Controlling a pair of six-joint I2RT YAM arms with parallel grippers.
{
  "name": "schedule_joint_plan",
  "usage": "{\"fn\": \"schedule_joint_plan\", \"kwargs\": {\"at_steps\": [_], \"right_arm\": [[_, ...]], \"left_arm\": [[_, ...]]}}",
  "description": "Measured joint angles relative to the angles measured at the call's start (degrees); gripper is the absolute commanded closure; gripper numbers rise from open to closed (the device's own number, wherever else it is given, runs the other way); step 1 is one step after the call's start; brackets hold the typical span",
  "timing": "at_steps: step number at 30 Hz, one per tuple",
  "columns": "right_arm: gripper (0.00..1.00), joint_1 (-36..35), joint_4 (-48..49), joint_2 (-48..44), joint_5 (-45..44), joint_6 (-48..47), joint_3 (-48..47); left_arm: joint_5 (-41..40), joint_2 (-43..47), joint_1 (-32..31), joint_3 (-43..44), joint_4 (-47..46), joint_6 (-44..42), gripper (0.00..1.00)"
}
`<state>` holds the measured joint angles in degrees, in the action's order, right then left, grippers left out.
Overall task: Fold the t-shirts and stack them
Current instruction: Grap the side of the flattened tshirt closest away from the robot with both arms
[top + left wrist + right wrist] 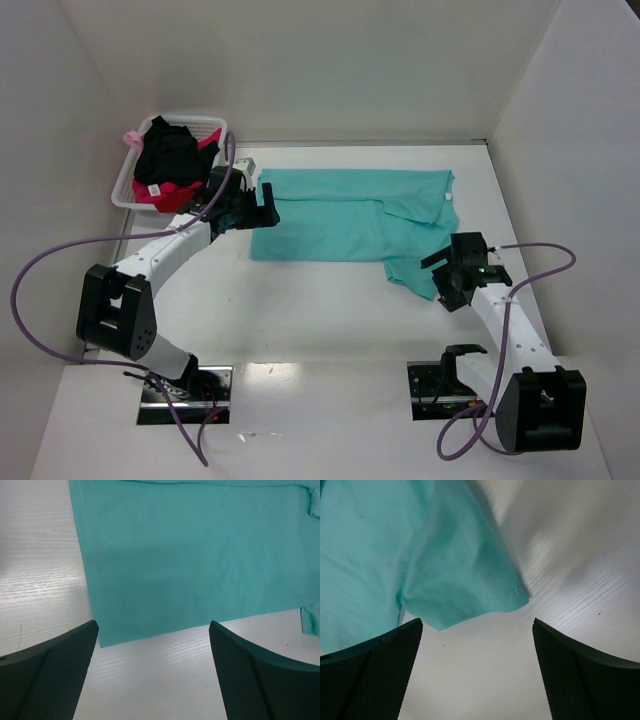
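Basket [190, 118] of dark and red garments sits far left. Left gripper [266, 208] has jaws wide and empty, poised at the left hem edge of the teal t-shirt [350, 215]. The shirt lies flat on the table [300, 320], long axis left-right. Right gripper [442, 278] is also spread and empty, just short of the near sleeve [465, 580].

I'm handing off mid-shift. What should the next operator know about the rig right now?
Left gripper: open, empty, above the teal t-shirt at its near-left corner.
Right gripper: open, empty, above the shirt's near sleeve.
The teal t-shirt lies partly folded on the table; black and red garments sit in the white basket, far left.
Done: the shirt's far side is folded over; no stack yet.
To do: fold the rest of the teal shirt, then the basket's garments, and stack them.
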<state>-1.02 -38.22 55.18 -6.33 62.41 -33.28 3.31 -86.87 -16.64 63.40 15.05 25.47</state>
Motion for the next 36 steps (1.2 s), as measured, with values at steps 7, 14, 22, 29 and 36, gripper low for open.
{"fn": "schedule_joint_plan", "kwargs": {"at_steps": [7,14,22,29,36], "right_arm": [[0.07,0.00,-0.52,0.52,-1.97,3.41,0.96],[0.15,0.00,-0.44,1.14,-2.16,4.46,3.15],[0.30,0.00,0.66,7.34,-2.10,3.52,3.13],[0.45,0.00,2.34,9.97,-2.05,2.80,3.10],[0.66,0.00,3.06,11.02,-2.23,2.43,2.97]], "left_arm": [[0.20,-0.13,0.00,0.00,-0.26,-0.07,0.01],[0.76,-0.42,0.00,0.00,-0.52,-0.07,0.01],[1.05,-0.98,0.50,0.00,-0.66,-0.09,0.01],[1.09,-1.29,0.96,0.00,-0.76,-0.09,0.01],[1.11,-1.64,1.57,0.00,-0.96,-0.09,0.01]]}}
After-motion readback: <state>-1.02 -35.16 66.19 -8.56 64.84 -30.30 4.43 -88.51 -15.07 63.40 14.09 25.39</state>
